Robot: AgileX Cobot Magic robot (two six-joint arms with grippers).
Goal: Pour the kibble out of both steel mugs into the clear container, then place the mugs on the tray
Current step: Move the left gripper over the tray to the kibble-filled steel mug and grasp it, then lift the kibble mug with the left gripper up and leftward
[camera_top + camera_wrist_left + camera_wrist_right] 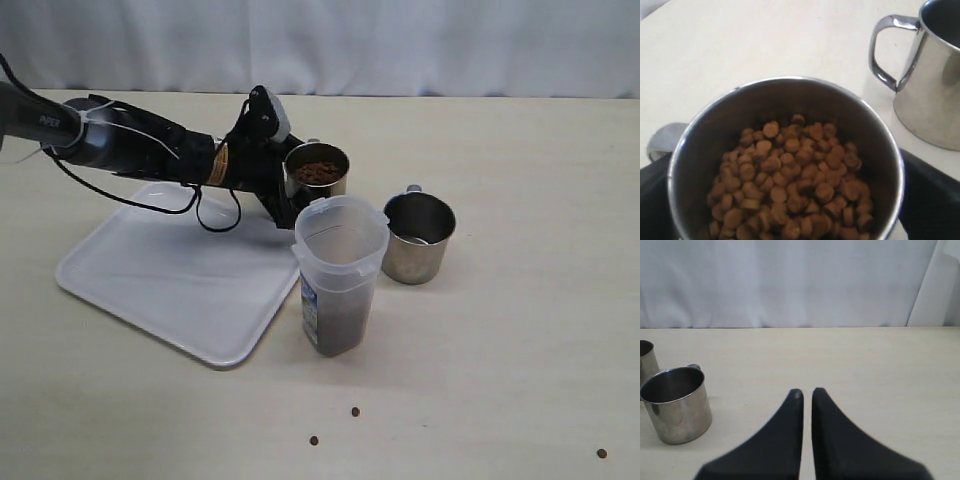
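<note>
The full steel mug (320, 190) of kibble (790, 185) sits just behind the clear container (338, 270). The left gripper (300, 182) has its jaws spread wide on either side of the mug; I cannot tell whether they grip it. The empty steel mug (417, 240) stands beside the container, opposite the tray (170, 270). The right gripper (807, 392) is closed and empty.

Brown kibble (790, 175), shiny steel mugs (418, 238), white tray (150, 270)

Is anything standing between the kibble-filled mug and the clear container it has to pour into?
Nothing visible. The full mug is just behind the clear container; the empty mug stands off to one side.
</note>
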